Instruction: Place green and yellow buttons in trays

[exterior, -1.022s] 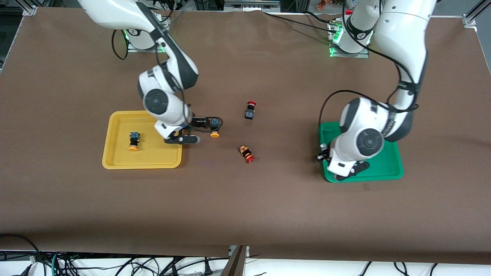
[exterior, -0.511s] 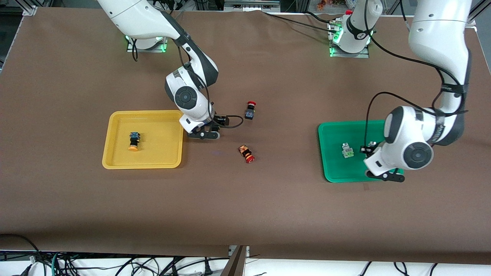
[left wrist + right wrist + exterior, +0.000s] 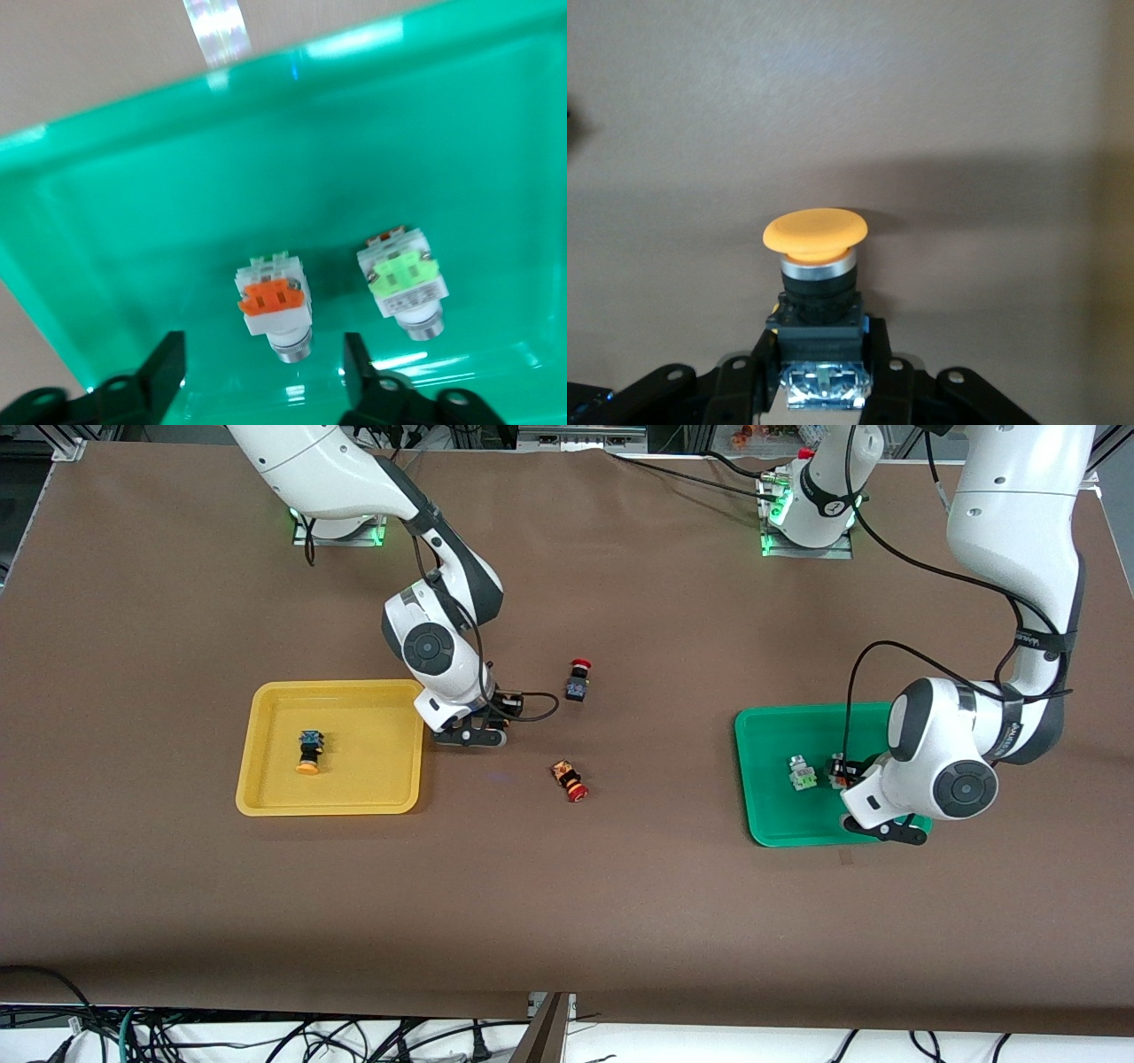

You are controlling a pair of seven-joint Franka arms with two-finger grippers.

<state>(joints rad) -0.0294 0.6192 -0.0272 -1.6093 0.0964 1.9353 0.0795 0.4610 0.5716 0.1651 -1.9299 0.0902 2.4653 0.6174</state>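
I see a brown table cover (image 3: pixel 567 921) filling the view, tangled black cables (image 3: pixel 266 1036) below its near edge, perhaps metal framing (image 3: pixel 66 447) at the corners.

Bright even overhead light; soft shadows; glare on green tray (image 3: pixel 372 40) rim.

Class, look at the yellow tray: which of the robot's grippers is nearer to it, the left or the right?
The right. The right gripper, shut on a yellow-capped button, sits just beside the yellow tray. The left gripper is open over the green tray, at the left arm's end of the table.
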